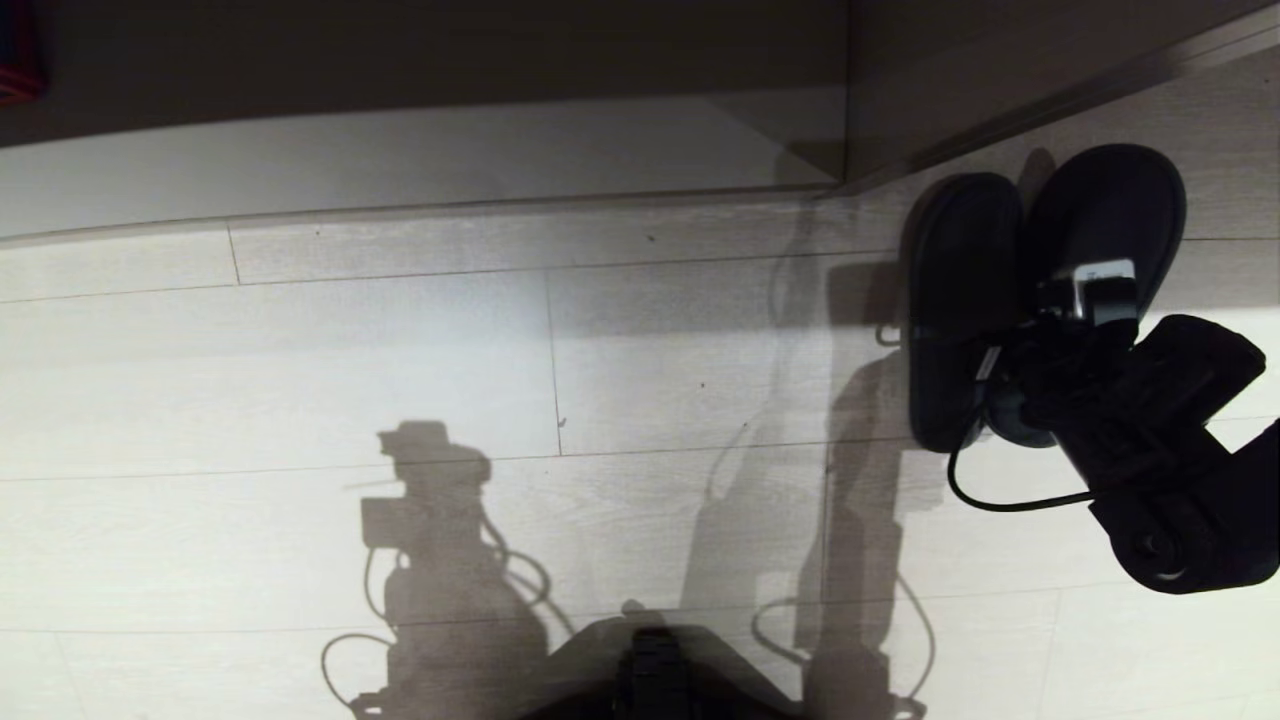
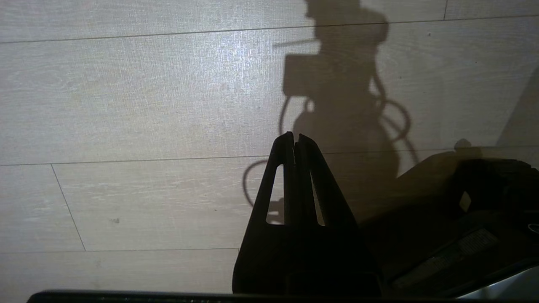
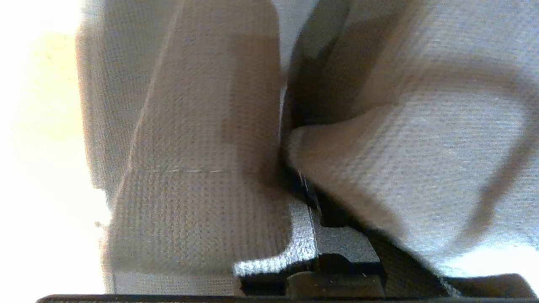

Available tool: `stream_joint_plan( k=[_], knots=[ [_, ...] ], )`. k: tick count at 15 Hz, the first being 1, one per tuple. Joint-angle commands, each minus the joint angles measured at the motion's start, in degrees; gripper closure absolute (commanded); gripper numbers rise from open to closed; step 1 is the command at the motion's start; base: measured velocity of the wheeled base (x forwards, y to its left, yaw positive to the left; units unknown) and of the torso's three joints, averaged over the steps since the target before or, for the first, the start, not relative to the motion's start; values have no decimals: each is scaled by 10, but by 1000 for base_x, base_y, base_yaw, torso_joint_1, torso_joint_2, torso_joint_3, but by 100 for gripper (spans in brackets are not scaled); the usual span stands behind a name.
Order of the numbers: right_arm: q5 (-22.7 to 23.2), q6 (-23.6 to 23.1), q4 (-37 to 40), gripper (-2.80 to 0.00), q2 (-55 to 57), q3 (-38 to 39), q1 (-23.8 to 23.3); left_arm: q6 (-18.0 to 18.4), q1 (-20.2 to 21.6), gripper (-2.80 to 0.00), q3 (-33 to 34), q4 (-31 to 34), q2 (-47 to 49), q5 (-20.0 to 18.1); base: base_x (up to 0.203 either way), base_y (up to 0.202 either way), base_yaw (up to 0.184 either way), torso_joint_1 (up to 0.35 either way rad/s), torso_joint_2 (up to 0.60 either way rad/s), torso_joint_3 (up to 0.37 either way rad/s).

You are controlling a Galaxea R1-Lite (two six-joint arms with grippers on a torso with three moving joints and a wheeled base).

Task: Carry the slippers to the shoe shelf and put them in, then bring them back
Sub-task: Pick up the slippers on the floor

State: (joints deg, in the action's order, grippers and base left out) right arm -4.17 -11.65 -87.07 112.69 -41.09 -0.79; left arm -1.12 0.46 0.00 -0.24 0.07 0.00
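Observation:
The two dark slippers lie side by side on the pale floor at the right of the head view, one (image 1: pixel 960 290) beside the other (image 1: pixel 1110 205), toes pointing away from me. My right gripper (image 1: pixel 1018 325) reaches in from the lower right and is shut where the two slippers meet. In the right wrist view the grey fabric bands (image 3: pixel 189 147) (image 3: pixel 442 147) drape over both fingers, and the jaws press together between them (image 3: pixel 294 176). The shoe shelf (image 1: pixel 400 160) runs along the far side, with its upright divider (image 1: pixel 847 90) just left of the slippers. My left gripper (image 2: pixel 294 139) hangs shut over bare floor.
Pale wood-look floorboards (image 1: pixel 400 380) fill the middle and left, crossed by my own shadow. A black cable (image 1: pixel 1000 500) loops below the right wrist. My base (image 1: pixel 650 670) shows at the bottom edge. A red object (image 1: pixel 18 60) sits at the far left corner.

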Motion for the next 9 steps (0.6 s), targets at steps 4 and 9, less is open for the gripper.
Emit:
stream_joint_plan(
  k=[4, 9],
  knots=[
    [28, 0, -6, 0, -77, 50, 1, 0, 0, 0, 0, 0, 0, 0, 0, 0, 0, 0, 0, 0],
    [40, 37, 38, 0, -189, 87, 4, 0, 0, 0, 0, 0, 0, 0, 0, 0, 0, 0, 0, 0]
  ],
)
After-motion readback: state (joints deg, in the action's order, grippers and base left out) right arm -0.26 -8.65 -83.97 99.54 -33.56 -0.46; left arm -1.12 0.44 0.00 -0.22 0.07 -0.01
